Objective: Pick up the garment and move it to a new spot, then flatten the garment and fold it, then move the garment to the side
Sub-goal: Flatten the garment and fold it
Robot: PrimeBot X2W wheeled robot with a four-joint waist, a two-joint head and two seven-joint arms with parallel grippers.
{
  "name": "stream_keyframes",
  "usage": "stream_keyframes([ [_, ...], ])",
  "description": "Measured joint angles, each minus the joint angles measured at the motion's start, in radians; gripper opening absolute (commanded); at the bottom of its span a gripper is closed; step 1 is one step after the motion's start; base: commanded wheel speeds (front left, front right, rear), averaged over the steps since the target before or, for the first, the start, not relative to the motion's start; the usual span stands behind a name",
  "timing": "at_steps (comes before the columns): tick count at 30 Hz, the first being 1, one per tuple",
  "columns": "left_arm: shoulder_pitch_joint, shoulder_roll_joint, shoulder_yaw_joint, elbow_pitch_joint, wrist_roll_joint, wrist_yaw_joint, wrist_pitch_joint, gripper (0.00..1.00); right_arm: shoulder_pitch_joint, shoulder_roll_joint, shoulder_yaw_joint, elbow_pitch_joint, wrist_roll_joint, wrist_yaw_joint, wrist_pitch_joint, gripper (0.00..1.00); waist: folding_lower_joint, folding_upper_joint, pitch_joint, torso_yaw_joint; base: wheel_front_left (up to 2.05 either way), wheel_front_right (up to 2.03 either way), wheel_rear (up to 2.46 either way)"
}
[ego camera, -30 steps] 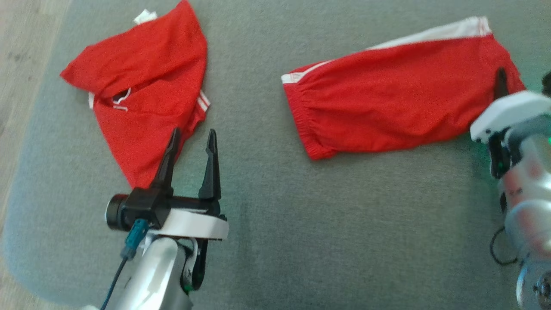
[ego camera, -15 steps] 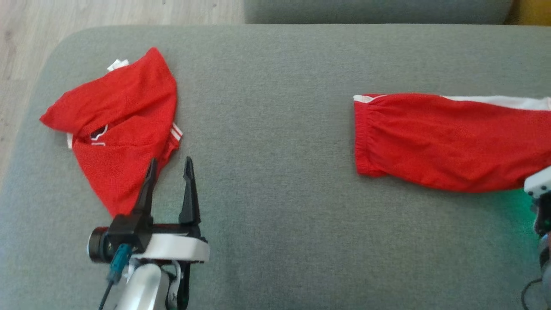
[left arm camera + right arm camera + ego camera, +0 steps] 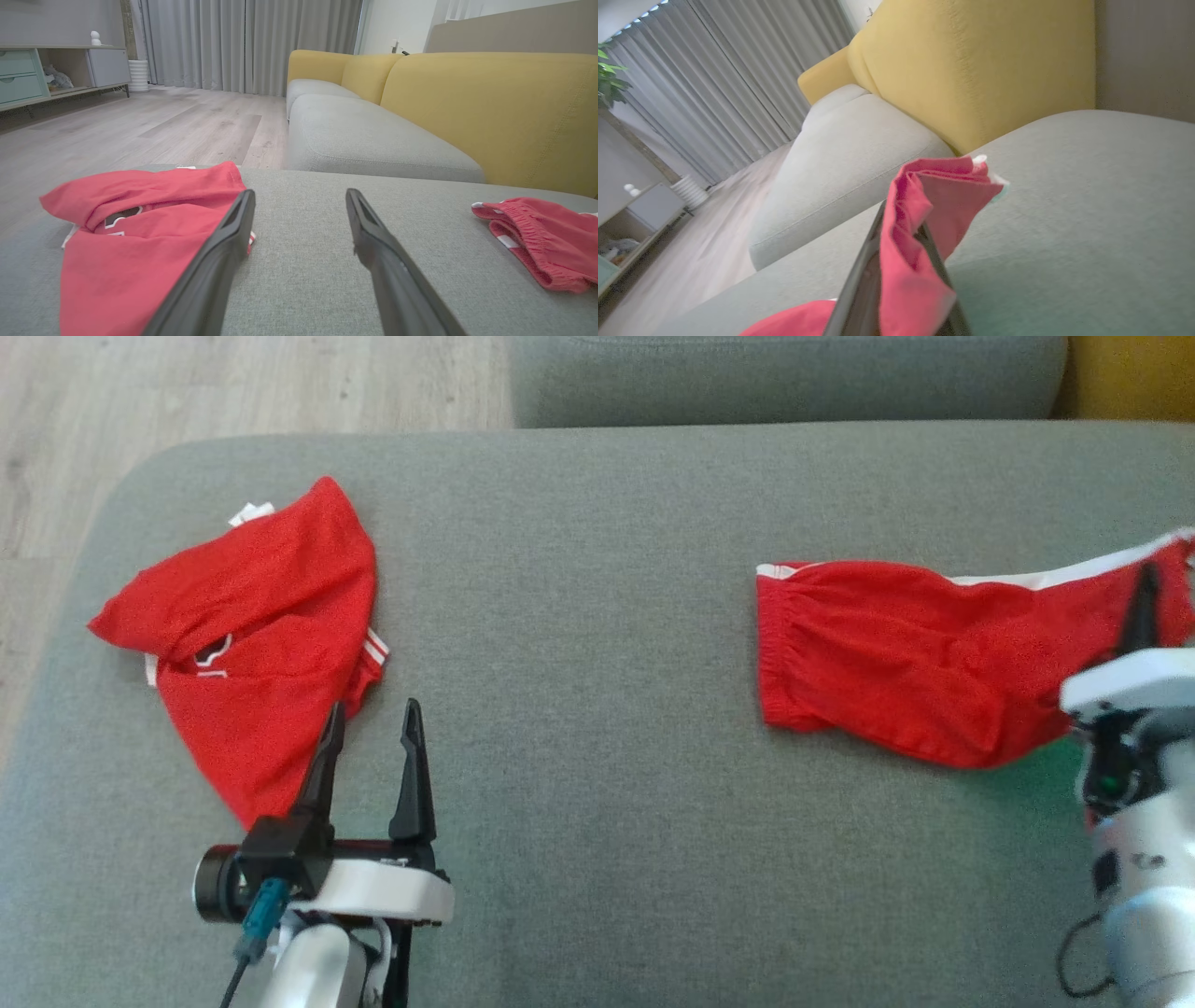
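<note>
The garment, red shorts (image 3: 887, 653) with a white side stripe, lies on the grey cushion (image 3: 597, 709) at the right. Its elastic waistband points left. My right gripper (image 3: 1143, 593) is shut on the shorts' right end, which is lifted off the cushion. In the right wrist view the red cloth (image 3: 943, 191) is bunched between and over the closed fingers (image 3: 859, 289). My left gripper (image 3: 372, 714) stands open at the lower left with nothing between its fingers (image 3: 224, 252), just right of a crumpled red shirt (image 3: 252, 635). The left wrist view has the shorts (image 3: 546, 238) at its right.
The red shirt (image 3: 140, 224) lies near the cushion's rounded left edge. Wooden floor (image 3: 233, 383) lies beyond that edge. A second grey seat cushion (image 3: 784, 378) and a yellow backrest (image 3: 1130, 373) are at the back.
The head camera has shifted. My right gripper has pulled the shorts to the right, away from the shirt, and their right end has risen. The left gripper stays open beside the shirt.
</note>
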Motion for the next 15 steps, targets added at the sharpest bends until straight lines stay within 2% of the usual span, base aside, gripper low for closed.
stream_keyframes([
  [7, 0.021, 0.0, -0.002, 0.012, -0.004, 0.001, 0.0, 1.0, 0.002, 0.081, 0.132, -0.104, 0.062, 0.0, 0.04, 0.0, 0.0, 0.0, -0.036, 0.023, 0.0, 0.0, 0.0],
  [15, 0.038, 0.0, 0.001, 0.017, -0.004, -0.007, 0.0, 1.0, 0.002, 0.129, 0.285, -0.11, 0.112, 0.0, 0.057, 0.0, 0.0, 0.0, -0.047, 0.063, 0.0, 0.0, 0.0],
])
